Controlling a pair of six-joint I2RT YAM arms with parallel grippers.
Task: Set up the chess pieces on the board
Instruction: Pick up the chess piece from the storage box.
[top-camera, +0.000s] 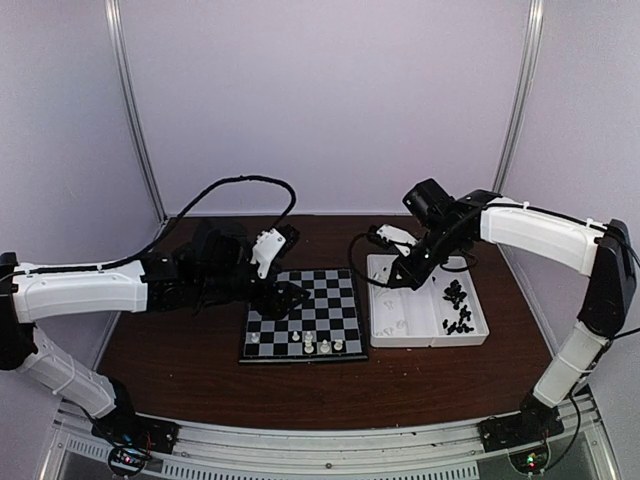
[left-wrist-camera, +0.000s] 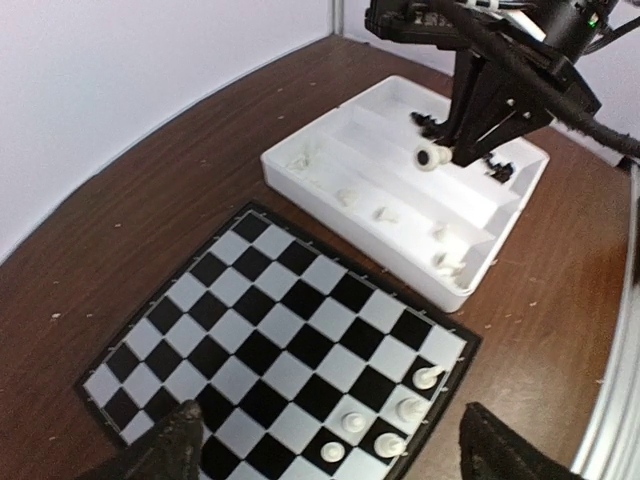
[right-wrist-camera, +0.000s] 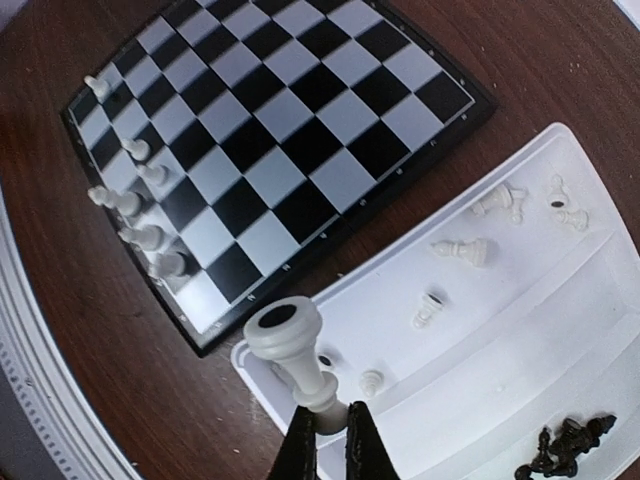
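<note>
Two arms are reaching over the brown table (top-camera: 190, 375) in the top view. The board (top-camera: 322, 292) is lying at the centre, and the white tray (top-camera: 428, 339) is sitting just beside it at 3 o'clock. The left gripper (top-camera: 288, 297) is hovering over the board's 10 o'clock corner. The right gripper (top-camera: 402, 280) is hanging above the tray's 11 o'clock part. A few standing white pieces (top-camera: 324, 346) are lining the board's 6 o'clock edge, and black pieces (top-camera: 457, 305) are lying heaped in the tray's 3 o'clock compartment.

From the left wrist, the left gripper (left-wrist-camera: 330, 440) is spreading its fingers (left-wrist-camera: 178, 445) wide above the board (left-wrist-camera: 270, 320), grasping nothing. Five standing white pieces (left-wrist-camera: 410, 407) are clustering at the board's 5 o'clock corner. Toward 1 o'clock the tray (left-wrist-camera: 365, 238) is carrying loose white pieces (left-wrist-camera: 383, 213). Above it the right gripper (left-wrist-camera: 455, 150) is pinching the held piece (left-wrist-camera: 432, 156), a white one.

From the right wrist, the right gripper (right-wrist-camera: 331, 440) is clenching the held piece (right-wrist-camera: 285, 335) by its narrow end, with the round base pointing toward 11 o'clock over the tray's (right-wrist-camera: 520, 300) 9 o'clock corner. The board (right-wrist-camera: 280, 120) is lying toward 11 o'clock, six standing white pieces (right-wrist-camera: 140, 237) lining its 9 o'clock edge. Loose white pieces (right-wrist-camera: 465, 250) are lying scattered in the tray's nearer compartment, and black pieces (right-wrist-camera: 565, 445) are showing at 5 o'clock.
</note>
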